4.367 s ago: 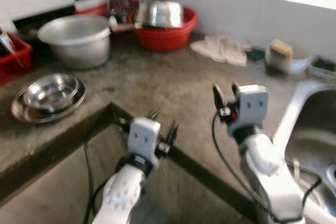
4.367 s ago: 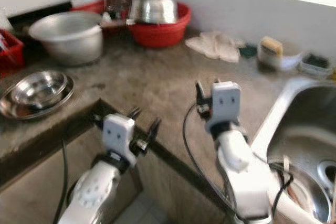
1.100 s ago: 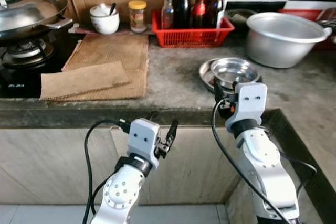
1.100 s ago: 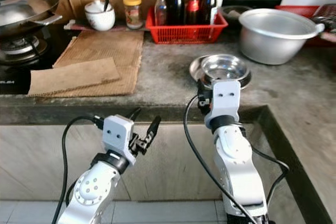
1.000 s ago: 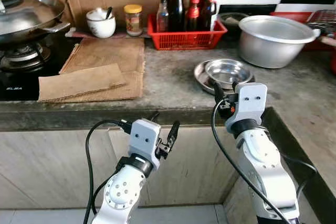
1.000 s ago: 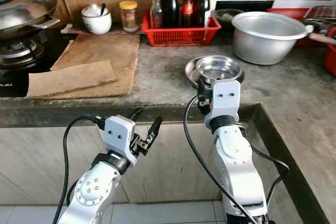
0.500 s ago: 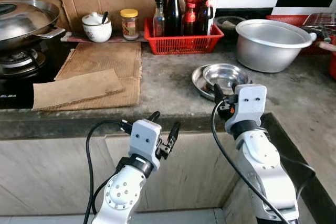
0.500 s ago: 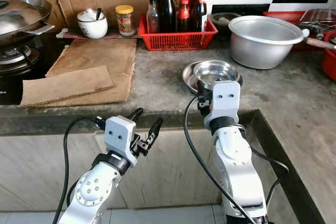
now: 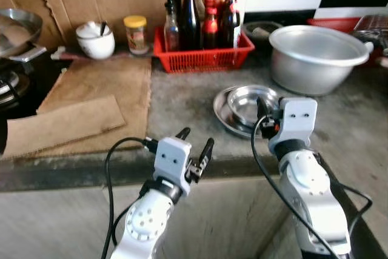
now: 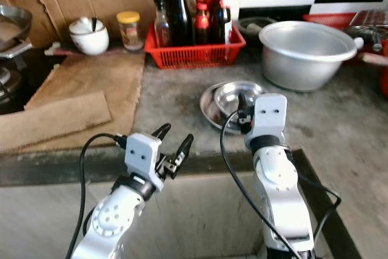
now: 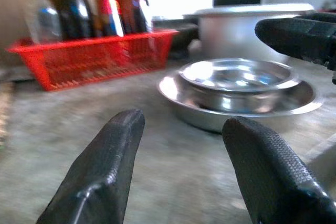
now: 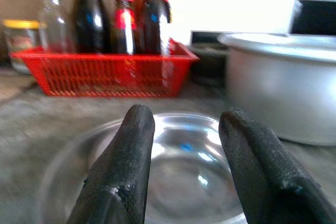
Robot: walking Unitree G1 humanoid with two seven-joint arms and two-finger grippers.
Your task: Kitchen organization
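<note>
The right end effector hovers low over the near edge of the desk, its two black fingers spread apart and aimed straight at the stacked steel dishes — a small steel bowl nested in a wider steel plate. Nothing is between the fingers. The spread looks chosen to straddle the bowl's rim, so the step in hand is probably a reach for that bowl.

The left end effector sits near the front lip of the desk, fingers also parted and empty, pointing toward the same dishes from the side; it seems held ready rather than working.

The dishes lie near the front of the desk, close to its inner corner, well apart from the storage at the back. There a red basket keeps the dark bottles upright against the wall, and a large aluminium pot stands just beyond the dishes. A white cup and a yellow-lidded jar sit on a ledge by the cardboard backing, with flattened cardboard sheets covering the desk beside the stove — likely as a guard against spills.

Thin polished steel may slip in the pinch.
</note>
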